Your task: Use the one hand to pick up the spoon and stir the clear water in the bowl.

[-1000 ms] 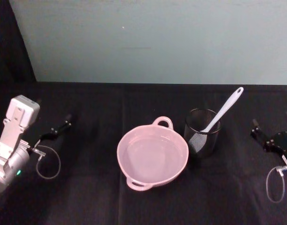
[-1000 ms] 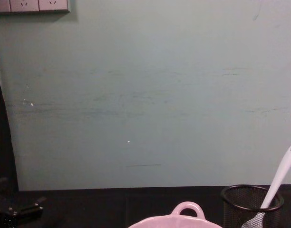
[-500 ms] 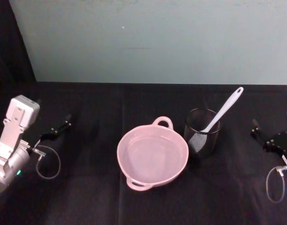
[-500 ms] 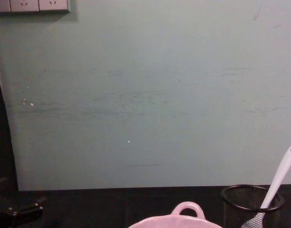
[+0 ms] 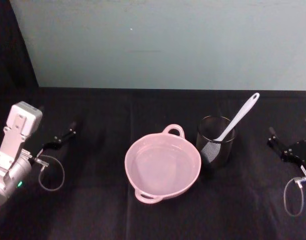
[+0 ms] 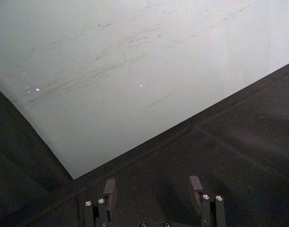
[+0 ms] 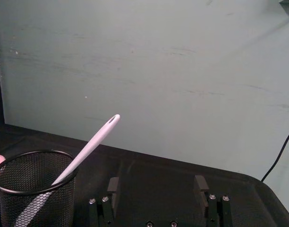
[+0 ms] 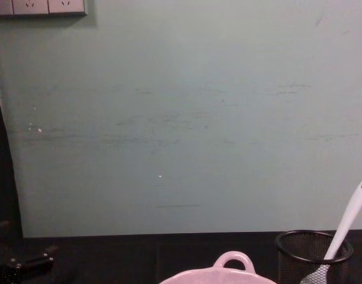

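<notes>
The pale pink bowl (image 5: 138, 160) holds clear water at the middle of the black table; its loop handle (image 8: 233, 260) shows in the chest view. To its right, the white spoon (image 5: 238, 119) leans in a black wire-mesh cup (image 5: 214, 146), handle tip up and head down inside the mesh (image 7: 90, 144) (image 8: 348, 218). My right gripper (image 5: 289, 131) rests at the table's far right, open and empty (image 7: 157, 183), apart from the cup. At the far left my left gripper (image 5: 63, 136) is held above the cloth, open and empty (image 6: 152, 187) (image 8: 27, 263).
A pale green wall (image 5: 158, 45) stands close behind the table. Wall sockets (image 8: 39, 6) sit high on it to the left. Black cloth (image 5: 93, 200) spreads between the bowl and each gripper. A cable loop (image 5: 52, 172) hangs by the left wrist.
</notes>
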